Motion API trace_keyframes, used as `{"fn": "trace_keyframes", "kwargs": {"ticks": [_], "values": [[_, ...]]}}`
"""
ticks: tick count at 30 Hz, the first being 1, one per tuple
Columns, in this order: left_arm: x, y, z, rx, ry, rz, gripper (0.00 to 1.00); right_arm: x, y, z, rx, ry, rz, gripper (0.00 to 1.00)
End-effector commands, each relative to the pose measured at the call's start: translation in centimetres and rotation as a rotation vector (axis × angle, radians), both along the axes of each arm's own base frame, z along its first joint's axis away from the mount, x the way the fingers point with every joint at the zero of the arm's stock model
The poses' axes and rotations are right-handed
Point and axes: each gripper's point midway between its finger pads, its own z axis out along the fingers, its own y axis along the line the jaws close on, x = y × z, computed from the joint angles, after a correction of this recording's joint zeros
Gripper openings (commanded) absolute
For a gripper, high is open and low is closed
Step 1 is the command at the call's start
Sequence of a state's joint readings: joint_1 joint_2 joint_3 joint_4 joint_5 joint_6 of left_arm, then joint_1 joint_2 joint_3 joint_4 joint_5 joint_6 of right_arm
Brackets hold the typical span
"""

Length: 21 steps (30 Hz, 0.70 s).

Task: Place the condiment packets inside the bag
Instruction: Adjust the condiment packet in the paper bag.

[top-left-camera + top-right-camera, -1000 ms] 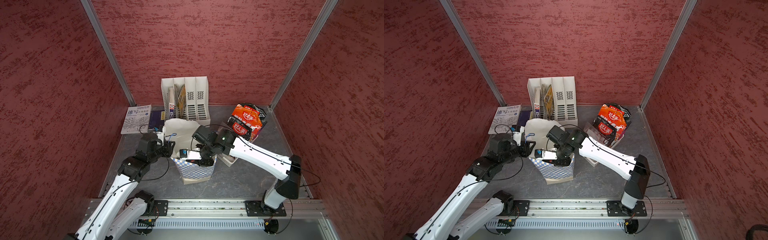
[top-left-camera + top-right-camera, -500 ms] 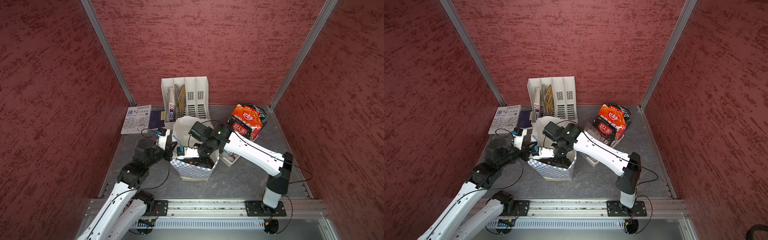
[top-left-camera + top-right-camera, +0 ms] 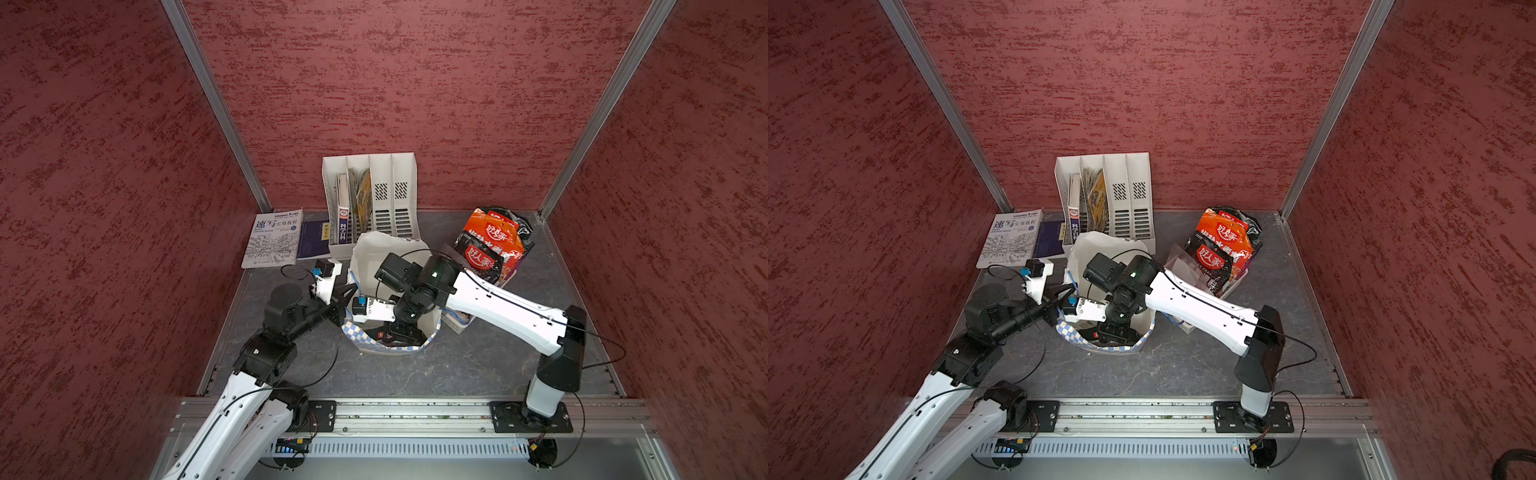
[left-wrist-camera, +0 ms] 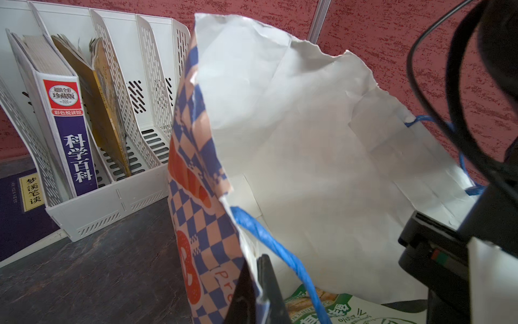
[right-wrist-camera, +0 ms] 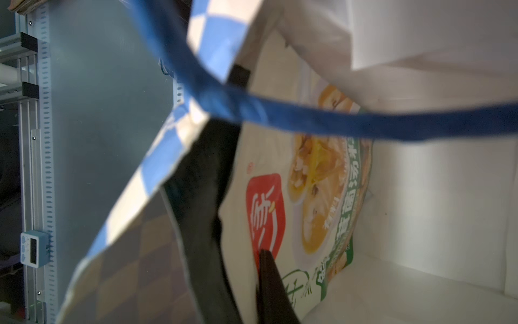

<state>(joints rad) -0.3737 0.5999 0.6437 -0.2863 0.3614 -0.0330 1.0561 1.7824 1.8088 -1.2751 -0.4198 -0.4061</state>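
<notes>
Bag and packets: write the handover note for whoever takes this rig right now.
The left gripper is shut on the bag at its rim, holding the mouth open.
The right gripper is down inside the bag; it is nearly shut and just starting to open.
Done: a green-white packet lies inside the bag.
Left: the orange-black packets still sit in the basket beside the bag and have to go in.
</notes>
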Motion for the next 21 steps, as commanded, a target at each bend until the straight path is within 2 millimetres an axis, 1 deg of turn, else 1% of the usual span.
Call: {"fn": "trace_keyframes", "kwargs": {"ticks": [1, 3, 5, 6, 9, 12, 14, 16, 18, 19, 20, 21], "values": [[-0.9, -0.6, 3.5, -0.017, -0.183, -0.059, 0.00, 0.4, -0.4, 1.0, 0.003, -0.050, -0.035, 0.25], [-1.2, -0.6, 3.7, -0.013, -0.209, -0.066, 0.00, 1.0, -0.5, 2.3, 0.034, -0.101, -0.057, 0.39], [-1.4, -0.4, 4.0, -0.013, -0.229, -0.062, 0.00, 1.7, -0.8, 3.8, 0.066, -0.166, -0.087, 0.48], [-1.5, -0.4, 4.1, -0.014, -0.236, -0.062, 0.00, 2.1, -1.0, 4.8, 0.088, -0.201, -0.106, 0.56], [-1.7, -0.3, 4.4, -0.011, -0.247, -0.062, 0.00, 3.7, -2.0, 7.9, 0.158, -0.327, -0.187, 0.74], [-1.7, -0.3, 4.2, -0.009, -0.245, -0.064, 0.00, 4.8, -3.2, 11.5, 0.259, -0.442, -0.270, 0.86], [-1.7, -0.4, 4.1, -0.007, -0.241, -0.066, 0.00, 5.3, -4.3, 14.2, 0.338, -0.507, -0.330, 0.89], [-1.7, -0.4, 3.9, -0.006, -0.236, -0.065, 0.00, 6.3, -6.0, 16.5, 0.396, -0.564, -0.415, 0.91], [-1.5, -0.3, 3.8, -0.007, -0.227, -0.056, 0.00, 8.3, -8.7, 17.9, 0.411, -0.606, -0.544, 0.91], [-1.3, -0.3, 3.7, -0.005, -0.223, -0.049, 0.00, 9.3, -10.3, 18.5, 0.419, -0.617, -0.620, 0.91], [-1.2, -0.2, 3.6, -0.003, -0.219, -0.046, 0.00, 10.8, -12.1, 18.6, 0.415, -0.624, -0.701, 0.90], [-1.1, -0.3, 3.5, -0.001, -0.215, -0.045, 0.00, 12.1, -14.4, 19.1, 0.424, -0.632, -0.788, 0.90]]}}
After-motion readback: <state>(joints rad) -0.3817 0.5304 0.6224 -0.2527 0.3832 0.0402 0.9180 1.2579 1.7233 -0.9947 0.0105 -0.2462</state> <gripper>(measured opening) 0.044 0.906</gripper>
